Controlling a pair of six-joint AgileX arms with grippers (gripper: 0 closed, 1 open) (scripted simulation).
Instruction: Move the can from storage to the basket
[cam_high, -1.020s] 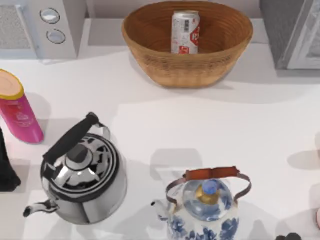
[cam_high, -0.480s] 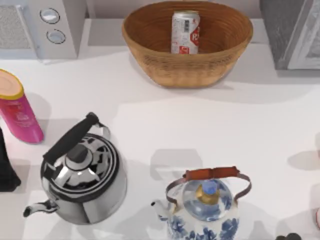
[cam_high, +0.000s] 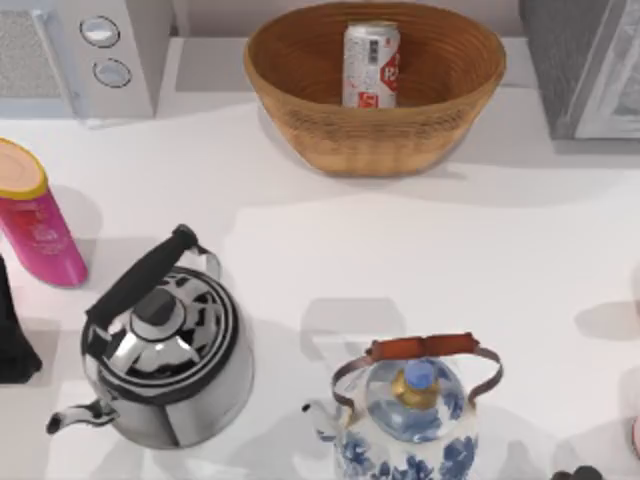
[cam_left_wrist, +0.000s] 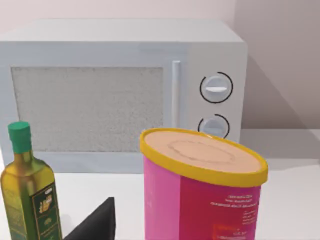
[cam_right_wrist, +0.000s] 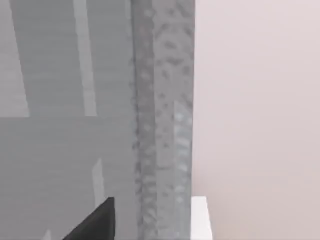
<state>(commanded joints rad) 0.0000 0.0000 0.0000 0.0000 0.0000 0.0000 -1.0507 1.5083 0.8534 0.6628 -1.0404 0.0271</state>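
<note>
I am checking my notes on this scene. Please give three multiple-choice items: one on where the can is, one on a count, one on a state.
1. Where is the can?
A. inside the basket
B. beside the pink bottle
C. on the microwave

2. How many kettles stand on the table?
A. one
B. two
C. three

3. How does the can stand?
A. on its side
B. upside down
C. upright

Answers: 1 A, wicker walls surround it; 2 B, a steel kettle and a blue-flowered kettle; 3 C, its label reads vertically with the top rim up.

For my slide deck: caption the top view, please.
Can stands upright inside the wicker basket.
</note>
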